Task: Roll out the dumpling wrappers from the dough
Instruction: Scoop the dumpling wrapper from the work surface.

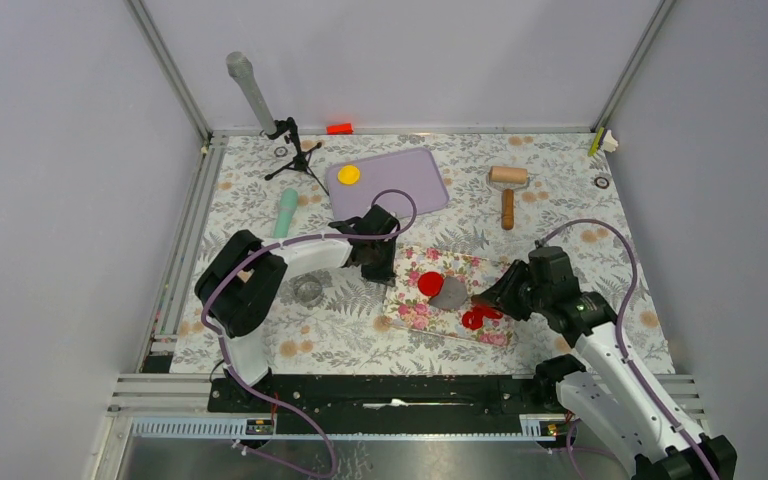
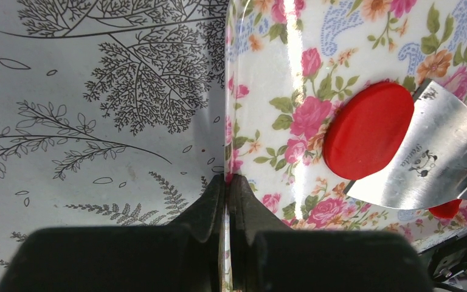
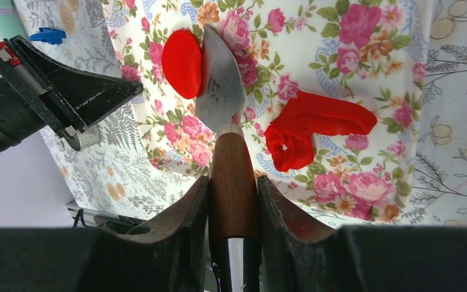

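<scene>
Centrally, the flat round bright red clay wrapper lies on the glossy flower-printed rectangular board, its rim touching the steel blade of a wooden-handled scraper. Ragged red dough scraps lie beside the blade. The right gripper clamps the scraper's handle. The left gripper, its fingers nearly together, pinches the board's edge.

Left gripper pinches the floral board at its nine-o'clock edge. Right gripper, at four o'clock, clamps a wooden handle.
</scene>
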Controlling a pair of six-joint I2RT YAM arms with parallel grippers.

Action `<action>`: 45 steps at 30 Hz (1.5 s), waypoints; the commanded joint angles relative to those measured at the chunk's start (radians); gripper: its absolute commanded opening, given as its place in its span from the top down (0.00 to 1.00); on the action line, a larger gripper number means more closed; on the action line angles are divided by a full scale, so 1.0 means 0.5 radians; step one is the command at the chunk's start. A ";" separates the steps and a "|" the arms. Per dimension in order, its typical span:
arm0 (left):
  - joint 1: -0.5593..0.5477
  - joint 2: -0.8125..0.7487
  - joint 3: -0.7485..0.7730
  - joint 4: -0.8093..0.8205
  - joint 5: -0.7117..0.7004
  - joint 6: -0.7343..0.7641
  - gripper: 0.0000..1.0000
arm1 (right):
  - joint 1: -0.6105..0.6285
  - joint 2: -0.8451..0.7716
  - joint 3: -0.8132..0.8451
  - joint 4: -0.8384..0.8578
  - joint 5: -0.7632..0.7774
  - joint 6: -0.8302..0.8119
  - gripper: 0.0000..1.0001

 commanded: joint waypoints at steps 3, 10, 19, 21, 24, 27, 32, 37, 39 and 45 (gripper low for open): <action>0.017 -0.036 -0.049 -0.052 -0.029 0.099 1.00 | 0.009 -0.013 -0.209 0.073 0.105 0.089 1.00; 0.014 -0.036 -0.057 -0.036 0.005 0.103 1.00 | 0.009 -0.177 -0.405 0.217 0.135 0.217 1.00; 0.014 -0.039 -0.063 -0.031 0.038 0.107 1.00 | 0.009 -0.212 -0.607 0.455 0.112 0.305 1.00; 0.014 -0.037 -0.064 -0.027 0.043 0.108 1.00 | 0.009 -0.190 -0.627 0.503 0.097 0.316 1.00; 0.013 -0.039 -0.060 -0.028 0.051 0.111 1.00 | 0.009 -0.185 -0.664 0.581 0.070 0.327 1.00; 0.013 -0.038 -0.059 -0.029 0.050 0.113 1.00 | 0.009 -0.188 -0.681 0.620 0.065 0.327 1.00; 0.013 -0.037 -0.064 -0.028 0.060 0.114 1.00 | 0.009 -0.200 -0.715 0.698 0.023 0.331 1.00; 0.014 -0.045 -0.055 -0.038 0.055 0.123 1.00 | 0.009 -0.272 -0.704 0.750 -0.009 0.311 1.00; 0.015 -0.061 -0.051 -0.043 0.055 0.118 1.00 | 0.009 -0.329 -0.698 0.783 -0.029 0.295 1.00; 0.014 -0.107 -0.009 -0.082 0.075 0.116 1.00 | 0.009 -0.454 -0.668 0.795 -0.059 0.258 1.00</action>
